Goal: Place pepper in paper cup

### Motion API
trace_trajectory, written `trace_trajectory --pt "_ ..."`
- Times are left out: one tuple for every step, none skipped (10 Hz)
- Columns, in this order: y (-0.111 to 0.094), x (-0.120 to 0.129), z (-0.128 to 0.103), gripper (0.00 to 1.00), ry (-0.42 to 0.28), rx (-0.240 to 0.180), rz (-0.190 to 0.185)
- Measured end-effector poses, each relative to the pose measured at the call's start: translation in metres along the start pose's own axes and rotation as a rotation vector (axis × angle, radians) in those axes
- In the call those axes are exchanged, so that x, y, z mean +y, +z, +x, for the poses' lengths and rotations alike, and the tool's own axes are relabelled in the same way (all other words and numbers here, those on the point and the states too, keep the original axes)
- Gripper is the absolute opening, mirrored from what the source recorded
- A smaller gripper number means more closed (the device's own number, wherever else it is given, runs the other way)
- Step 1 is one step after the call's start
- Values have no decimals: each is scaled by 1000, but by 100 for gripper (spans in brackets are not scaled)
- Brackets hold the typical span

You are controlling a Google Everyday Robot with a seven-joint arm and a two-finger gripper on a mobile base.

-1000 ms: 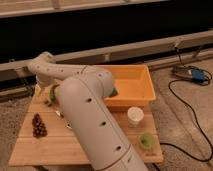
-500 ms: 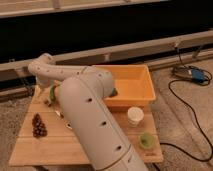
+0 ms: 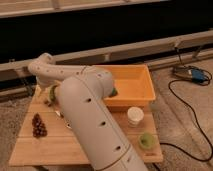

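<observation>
Camera view: my arm (image 3: pixel 90 120) folds back over counter (image 3: pixel 30 150), wrist dropping at far left corner, a reach that suits low pick there. Pincer (image 3: pixel 56 99) mostly hidden behind own forearm; spread wide, gripping nothing I can make out. Small curved green thing, likely pepper (image 3: pixel 51 92), lies just beside pincer; touching or not, can't tell. Paper cup (image 3: pixel 135 116) stands upright, mouth up to receive, well apart from pincer, in front of orange tray (image 3: pixel 135 75).

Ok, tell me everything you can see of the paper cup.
The paper cup is small, off-white and slightly tapered, upright on the wooden table just in front of the orange tray, mouth up. Nothing but the table looks to touch it. The gripper is partly in sight below the wrist.
</observation>
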Motion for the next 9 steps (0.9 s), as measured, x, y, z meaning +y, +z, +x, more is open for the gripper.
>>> trace_trajectory --pt "10 -1 2 80 17 13 10" --pt "22 0 3 80 35 22 21" --pt "30 -2 4 80 54 27 30" --pt "32 -5 3 80 77 26 38" --pt "34 -8 3 80 105 23 43" --pt "34 -11 3 80 133 16 47" --pt "33 -15 3 80 154 10 51" --pt "32 -21 2 80 180 3 59" --pt "31 -25 1 80 194 0 65"
